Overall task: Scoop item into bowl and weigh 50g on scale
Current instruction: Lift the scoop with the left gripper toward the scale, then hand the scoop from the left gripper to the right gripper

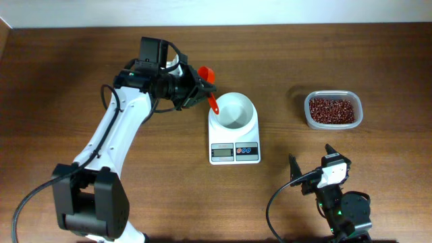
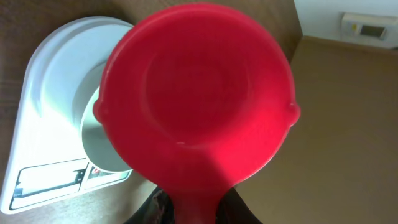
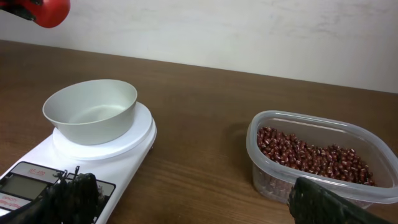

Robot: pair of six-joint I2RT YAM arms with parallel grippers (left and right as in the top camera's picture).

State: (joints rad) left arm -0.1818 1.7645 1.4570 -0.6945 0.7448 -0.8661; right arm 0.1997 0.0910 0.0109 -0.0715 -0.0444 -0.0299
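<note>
Now your left claw (image 1: 199, 91) pinches the empty scoop (image 2: 196, 93) just left of the bowl (image 1: 234, 111) on the scale (image 1: 234, 152); beans (image 1: 331, 109) sit in the tub (image 1: 358, 116) well right. Crossing low could nudge the bowl and skew the reading; your right claw (image 1: 310, 162) rests spread.

Bright, even light; scoop (image 2: 198, 106) clear.
</note>
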